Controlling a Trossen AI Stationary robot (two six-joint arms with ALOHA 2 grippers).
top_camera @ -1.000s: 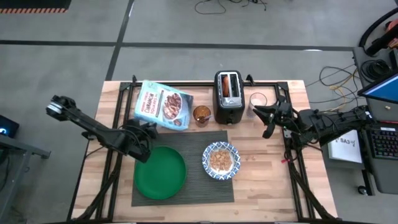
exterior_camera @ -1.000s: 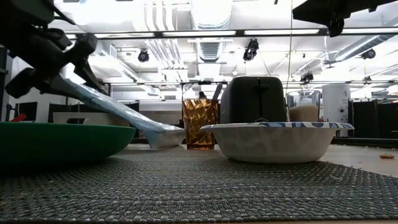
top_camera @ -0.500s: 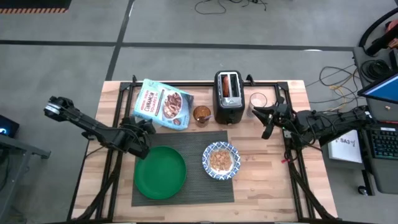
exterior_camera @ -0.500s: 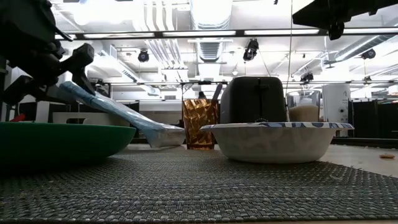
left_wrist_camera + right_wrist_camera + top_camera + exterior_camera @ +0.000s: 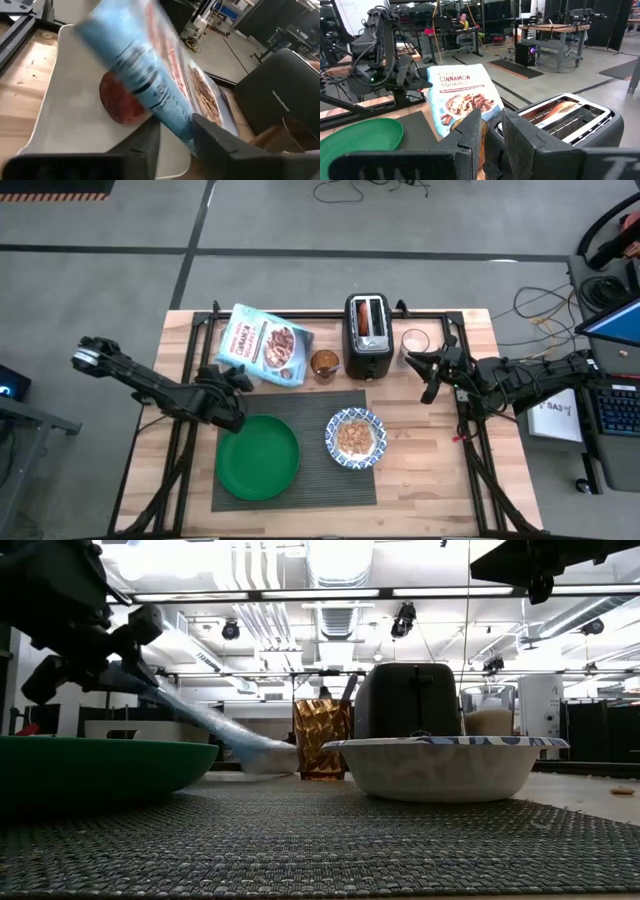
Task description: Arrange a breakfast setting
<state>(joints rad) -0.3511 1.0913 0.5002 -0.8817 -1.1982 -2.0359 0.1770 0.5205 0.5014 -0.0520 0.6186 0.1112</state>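
Observation:
A blue cereal bag (image 5: 265, 345) slants over a white tray (image 5: 60, 120) that holds a red fruit (image 5: 117, 102). My left gripper (image 5: 233, 380) is closing on the bag. A green plate (image 5: 257, 457) and a patterned bowl of cereal (image 5: 356, 438) sit on the dark ribbed placemat (image 5: 310, 480). A bagel (image 5: 560, 110) stands in the black toaster (image 5: 367, 340). My right gripper (image 5: 426, 375) hangs open and empty to the toaster's right, above the table. A spoon stands in the amber glass. My left gripper is closing its two fingers on the bag's edge (image 5: 175, 117), near a corner of the end that bears the title. The fingers come from the table's left, slanting slightly down. The held end (image 5: 130, 680) is raised, and the bag's other end (image 5: 265, 755) rests beside the amber glass.
An amber glass (image 5: 325, 365) stands between the bag and the toaster. A glass of milk (image 5: 415, 342) stands to the toaster's right, close to my right gripper. Bare wood lies right of the placemat (image 5: 430, 460).
My left gripper has gone slightly toward the table's far edge with the held end of the bag. The bag has shifted a little that way, and its lower end has stayed down beside the amber glass.

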